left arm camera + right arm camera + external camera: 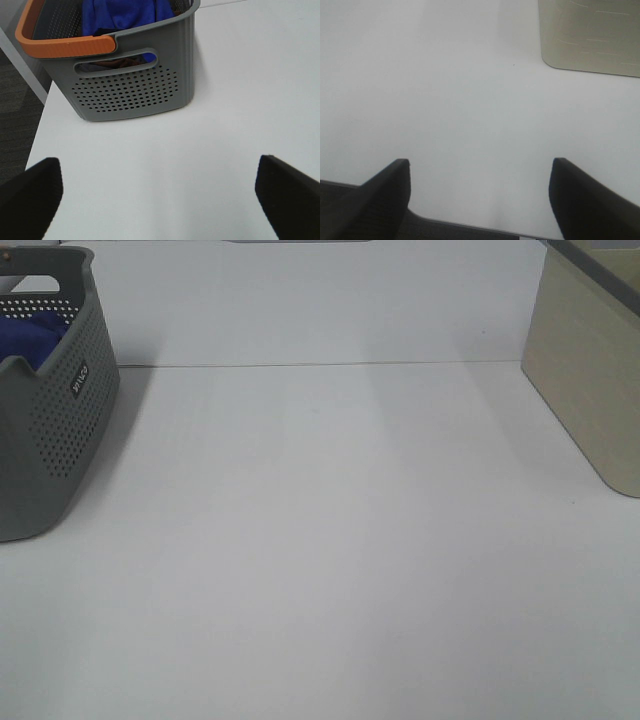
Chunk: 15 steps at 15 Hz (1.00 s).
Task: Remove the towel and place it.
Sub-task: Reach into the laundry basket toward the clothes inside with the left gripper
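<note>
The royal-blue towel (28, 337) lies bunched inside a grey perforated basket (60, 430) at the far left of the table. In the left wrist view the towel (125, 14) fills the basket (135, 90), which has an orange handle (65, 46). My left gripper (160, 195) is open and empty over the bare table, short of the basket. My right gripper (480, 195) is open and empty near the table's front edge. Neither gripper shows in the exterior high view.
A beige bin (590, 370) stands at the far right; it also shows in the right wrist view (590, 35). The white table (330, 540) lies between the basket and the bin. The table's left edge (37, 135) drops to the floor beside the basket.
</note>
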Each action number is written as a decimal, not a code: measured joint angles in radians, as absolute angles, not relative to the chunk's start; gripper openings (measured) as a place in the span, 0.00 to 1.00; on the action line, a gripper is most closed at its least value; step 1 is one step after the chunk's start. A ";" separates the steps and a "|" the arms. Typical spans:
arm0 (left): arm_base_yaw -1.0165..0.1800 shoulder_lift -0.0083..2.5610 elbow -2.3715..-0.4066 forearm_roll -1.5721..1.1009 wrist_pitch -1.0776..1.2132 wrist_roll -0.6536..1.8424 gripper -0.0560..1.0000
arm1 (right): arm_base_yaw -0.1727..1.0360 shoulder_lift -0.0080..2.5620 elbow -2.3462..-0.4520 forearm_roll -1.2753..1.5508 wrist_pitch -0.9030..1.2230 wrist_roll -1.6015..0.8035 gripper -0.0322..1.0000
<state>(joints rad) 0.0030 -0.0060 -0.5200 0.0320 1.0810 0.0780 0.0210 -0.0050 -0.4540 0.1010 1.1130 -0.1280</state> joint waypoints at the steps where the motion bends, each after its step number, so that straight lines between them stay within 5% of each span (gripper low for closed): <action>1: 0.003 -0.006 -0.520 0.027 1.081 0.078 0.99 | 0.021 -0.005 -0.454 0.101 1.113 -0.128 0.76; 7: 0.003 0.066 -0.544 0.024 1.112 0.108 0.99 | 0.021 -0.005 -0.454 0.101 1.113 -0.128 0.76; 15: 0.003 0.667 -0.990 0.079 1.165 0.540 0.99 | 0.021 -0.005 -0.454 0.101 1.113 -0.128 0.76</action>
<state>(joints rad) 0.0030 0.6670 -0.9900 0.0790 1.1650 0.5400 0.0210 -0.0050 -0.4540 0.1010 1.1130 -0.1280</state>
